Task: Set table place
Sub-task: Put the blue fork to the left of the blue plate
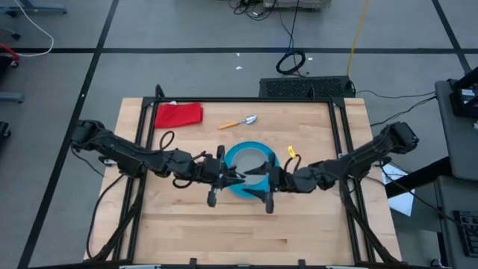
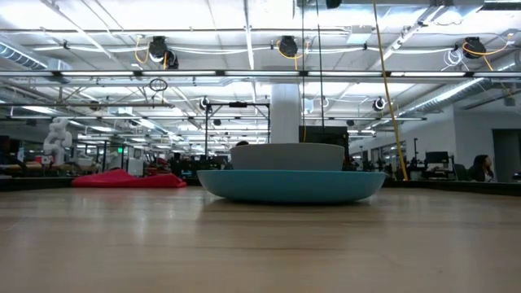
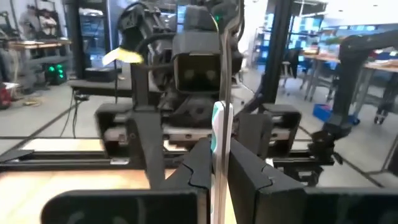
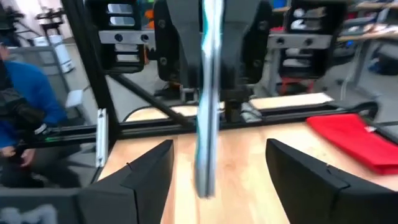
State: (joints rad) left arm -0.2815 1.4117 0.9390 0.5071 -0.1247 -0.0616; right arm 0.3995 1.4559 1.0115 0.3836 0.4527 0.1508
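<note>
The blue plate lies mid-table with the grey bowl resting in it; both also show in the low view, plate and bowl. The orange-handled spoon lies flat on the table beyond them. My left gripper is shut on the fork over the plate's near side. My right gripper faces it, open. Its fingers stand on either side of the fork without touching it. In the high view the left gripper and right gripper nearly meet. My left gripper pinches the fork between its two fingers, which come level from the table's left. The fork runs along the fingers and sticks out past their tips toward my right gripper. It is lifted clear above the plate. Which end the fingers are on I cannot tell.
A red cloth lies at the table's far left and shows in the low view. A small yellow tag is on my right arm's cable. Bare wood spans the near half of the table.
</note>
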